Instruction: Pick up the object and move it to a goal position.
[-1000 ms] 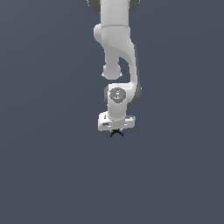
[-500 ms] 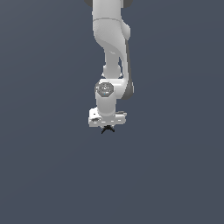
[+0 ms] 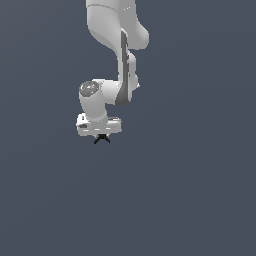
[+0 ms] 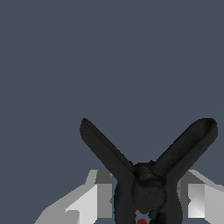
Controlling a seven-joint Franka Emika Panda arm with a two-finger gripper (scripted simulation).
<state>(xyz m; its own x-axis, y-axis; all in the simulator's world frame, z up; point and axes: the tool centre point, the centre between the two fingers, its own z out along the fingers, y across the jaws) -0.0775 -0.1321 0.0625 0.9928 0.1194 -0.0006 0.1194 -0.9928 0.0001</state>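
Hanging from the top of the exterior view, the white Panda arm (image 3: 117,45) bends down to its wrist joint and ends in a broad white gripper (image 3: 101,134) over a plain slate-grey ground (image 3: 200,190). Just under the gripper body a tiny black object (image 3: 102,139) pokes out, its prongs splayed to either side. At that size the exterior view gives only an outline: no fingers can be made out separately, and no colour on the object other than black.

Wrist view fills in the detail. The object (image 4: 146,183) sits large and close, with two long dark prongs spreading in a V away from a rounded central hub, and shorter stubs running back toward the camera. A small red spot (image 4: 141,221) shows at the picture's edge, right at the hub's base. Pale grey-white finger pads (image 4: 98,197) stand on either side of the hub, one flanking each side, close beside the black body with a thin gap visible between pad and object. So the jaws are closed down to nearly the width of the hub, with the object held between them.

Nothing in the wrist view lies behind the prongs except the same flat grey. Neither view shows the object touching the ground; it is held in the gripper, beneath the gripper body.
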